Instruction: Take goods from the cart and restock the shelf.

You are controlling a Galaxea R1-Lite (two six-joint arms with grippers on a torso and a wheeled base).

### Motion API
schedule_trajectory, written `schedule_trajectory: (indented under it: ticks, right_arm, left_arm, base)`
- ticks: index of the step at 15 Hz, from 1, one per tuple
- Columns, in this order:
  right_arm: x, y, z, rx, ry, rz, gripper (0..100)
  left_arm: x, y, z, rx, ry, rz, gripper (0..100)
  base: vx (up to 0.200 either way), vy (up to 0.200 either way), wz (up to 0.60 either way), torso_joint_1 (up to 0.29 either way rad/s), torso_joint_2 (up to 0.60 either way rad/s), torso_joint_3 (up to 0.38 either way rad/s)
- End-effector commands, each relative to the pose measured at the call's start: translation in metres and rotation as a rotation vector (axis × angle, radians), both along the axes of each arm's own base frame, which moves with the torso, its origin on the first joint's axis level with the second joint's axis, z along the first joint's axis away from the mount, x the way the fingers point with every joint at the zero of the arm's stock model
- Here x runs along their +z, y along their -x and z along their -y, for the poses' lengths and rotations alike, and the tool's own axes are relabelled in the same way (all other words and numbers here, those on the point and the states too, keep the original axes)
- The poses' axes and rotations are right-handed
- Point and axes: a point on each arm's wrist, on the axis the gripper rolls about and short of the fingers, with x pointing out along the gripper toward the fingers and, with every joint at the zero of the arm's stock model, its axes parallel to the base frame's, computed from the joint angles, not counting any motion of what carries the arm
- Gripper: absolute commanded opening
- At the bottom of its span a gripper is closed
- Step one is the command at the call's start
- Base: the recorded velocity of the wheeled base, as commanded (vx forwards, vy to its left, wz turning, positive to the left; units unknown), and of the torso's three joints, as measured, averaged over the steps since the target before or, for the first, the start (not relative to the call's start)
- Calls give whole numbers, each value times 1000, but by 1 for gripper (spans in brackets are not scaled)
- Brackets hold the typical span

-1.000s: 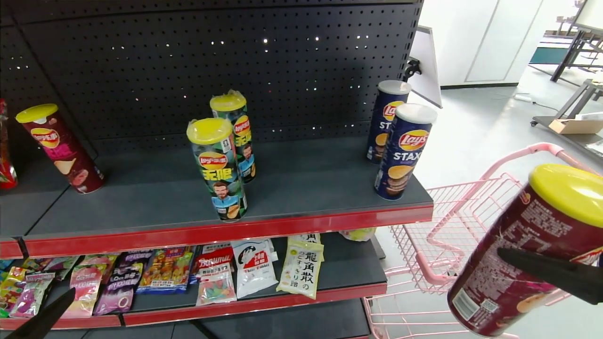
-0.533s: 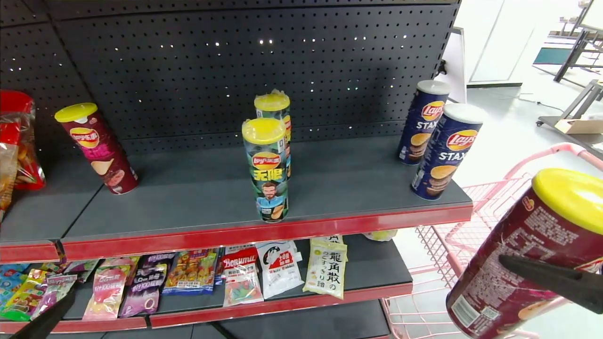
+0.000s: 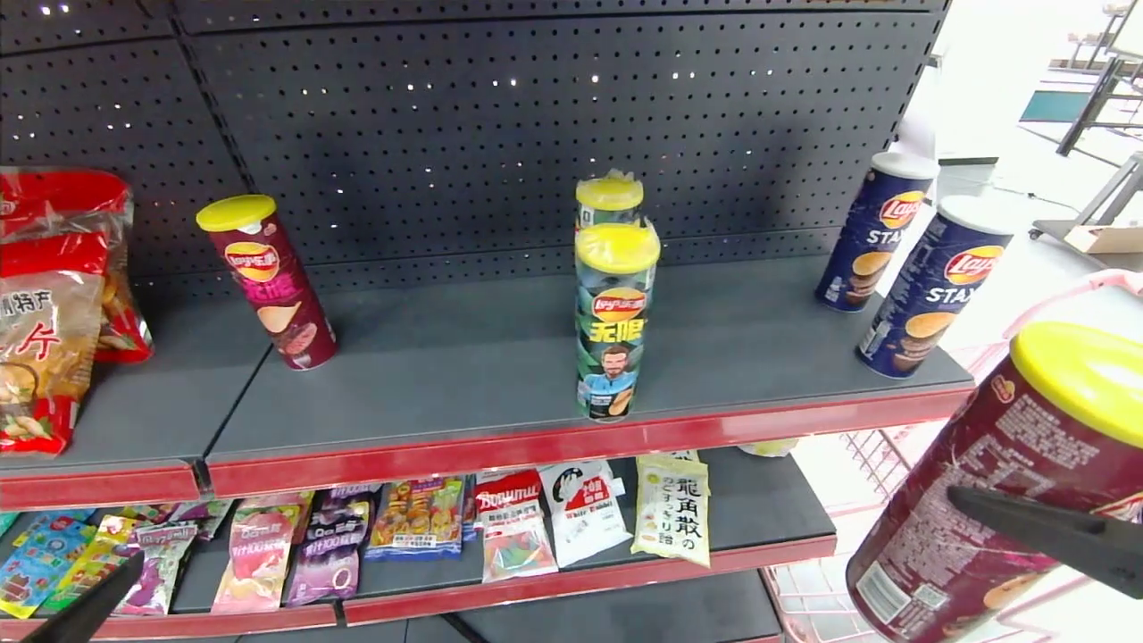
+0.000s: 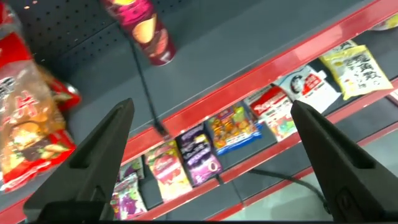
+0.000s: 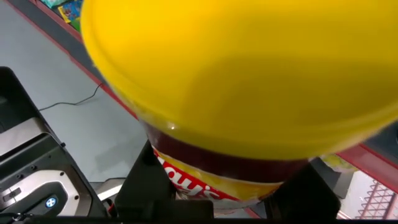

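Right gripper (image 3: 1000,509) clamped on maroon chip can (image 3: 991,464), low and right of the shelf (image 3: 571,438), by the cart (image 3: 880,451). Left gripper (image 4: 211,106) spread, empty. Looks like carry-to-shelf step. Next: lift, go left, set upright near matching can (image 3: 268,281).

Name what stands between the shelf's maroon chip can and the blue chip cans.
In the head view, a green chip can with a second green can right behind it; the upper shelf is bare on either side.
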Motion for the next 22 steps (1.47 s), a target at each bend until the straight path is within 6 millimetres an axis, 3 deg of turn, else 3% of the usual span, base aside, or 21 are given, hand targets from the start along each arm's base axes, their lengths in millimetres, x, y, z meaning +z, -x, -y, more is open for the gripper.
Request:
schedule_trajectory:
  ticks: [1, 10, 14, 22]
  right_arm:
    - [0, 1, 0, 6, 0, 0, 0]
    - [-7, 9, 4, 8, 13, 13, 0]
    - [-7, 6, 4, -55, 36, 21, 0]
    - [-8, 7, 1, -19, 47, 26, 0]
  left_arm:
    - [0, 0, 0, 0, 0, 1, 100]
    - [1, 0, 0, 2, -1, 4, 100]
    - [1, 0, 0, 1, -2, 6, 100]
    - [1, 0, 0, -2, -17, 7, 100]
  base:
    - [0, 200, 0, -7, 7, 12]
    - [0, 200, 0, 1, 1, 2]
    - [0, 200, 0, 2, 1, 4]
    - [0, 200, 0, 1, 2, 5]
